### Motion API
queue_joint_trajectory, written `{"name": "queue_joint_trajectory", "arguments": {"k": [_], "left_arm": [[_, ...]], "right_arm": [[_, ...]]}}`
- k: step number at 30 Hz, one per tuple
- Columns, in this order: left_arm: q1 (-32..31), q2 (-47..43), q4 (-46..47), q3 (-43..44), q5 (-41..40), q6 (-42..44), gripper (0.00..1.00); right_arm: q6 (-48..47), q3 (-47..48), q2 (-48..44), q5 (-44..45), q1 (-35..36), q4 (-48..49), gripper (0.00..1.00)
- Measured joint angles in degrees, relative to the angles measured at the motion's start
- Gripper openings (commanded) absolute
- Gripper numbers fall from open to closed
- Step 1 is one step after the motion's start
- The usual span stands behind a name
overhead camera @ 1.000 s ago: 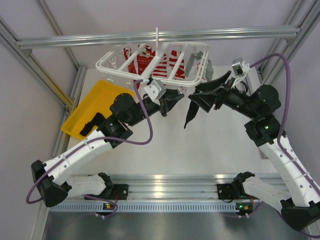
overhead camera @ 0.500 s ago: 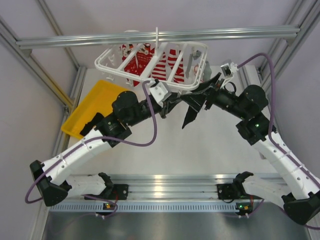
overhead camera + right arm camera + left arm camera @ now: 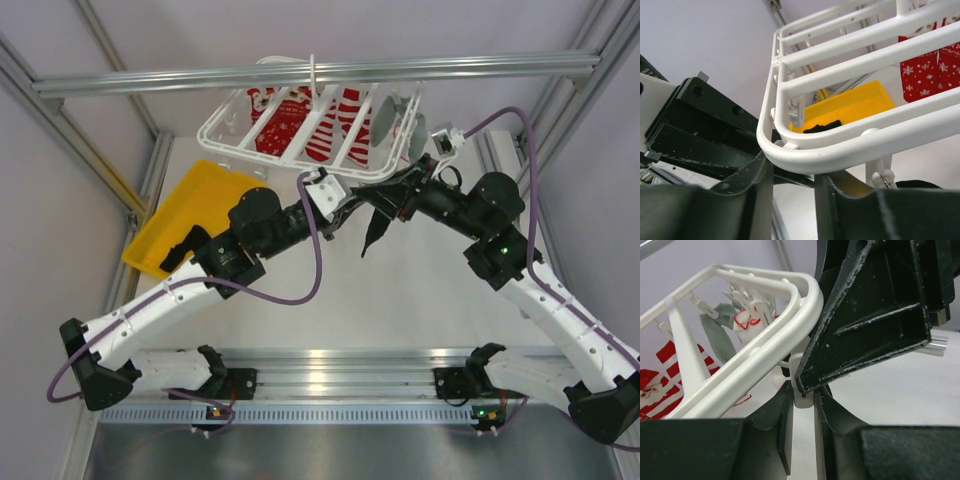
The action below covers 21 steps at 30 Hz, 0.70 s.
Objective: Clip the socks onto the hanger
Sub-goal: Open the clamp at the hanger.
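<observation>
The white hanger (image 3: pixel 310 130) hangs from the top rail, with red-and-white socks and a grey garment on it. My left gripper (image 3: pixel 345 207) is under its near rim, shut on a small white clip (image 3: pixel 803 399) that dangles from the hanger frame (image 3: pixel 740 365). My right gripper (image 3: pixel 388 195) meets it from the right, and a black sock (image 3: pixel 372 232) hangs limp from it. In the right wrist view the hanger rim (image 3: pixel 840 150) hides the fingertips. A second black sock (image 3: pixel 182 246) lies in the yellow tray and also shows in the right wrist view (image 3: pixel 821 126).
A yellow tray (image 3: pixel 190 200) sits at the left of the table. Red-and-white socks (image 3: pixel 300 125) and a grey garment (image 3: pixel 388 118) hang on the hanger. Aluminium frame posts and rails bound the table on all sides.
The right gripper has moved in toward the left one under the hanger's near rim. The sock moved left with the right gripper. The hanger has swung and tilted back.
</observation>
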Motion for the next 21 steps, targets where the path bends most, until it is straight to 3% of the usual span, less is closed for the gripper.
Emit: {"name": "queue_joint_trajectory", "arguments": {"k": [3,5,6,11,18,21], "left_arm": [[-0.39,-0.17,-0.57,0.0,-1.68,0.17,0.0],[-0.55,-0.26,-0.68,0.0,-2.64,0.28,0.06],[-0.57,-0.37,-0.72,-0.02,-3.1,0.48,0.17],[-1.07,-1.16,-0.55,-0.92,-3.54,1.6,0.46],[-1.55,-2.64,-3.5,-1.7,-3.5,0.11,0.54],[1.7,-4.02,-8.02,-1.53,0.7,-2.86,0.59]], "right_arm": [[-0.61,0.0,-0.11,1.84,0.13,0.35,0.05],[-1.03,0.0,-0.2,3.15,0.11,0.22,0.0],[-1.03,0.0,-0.22,3.8,0.09,0.04,0.0],[-0.37,-0.02,-0.22,4.0,0.09,-0.2,0.0],[0.13,-0.04,-0.5,1.53,-0.24,0.31,0.0],[0.11,-0.04,-0.55,1.09,-0.61,0.31,0.0]]}}
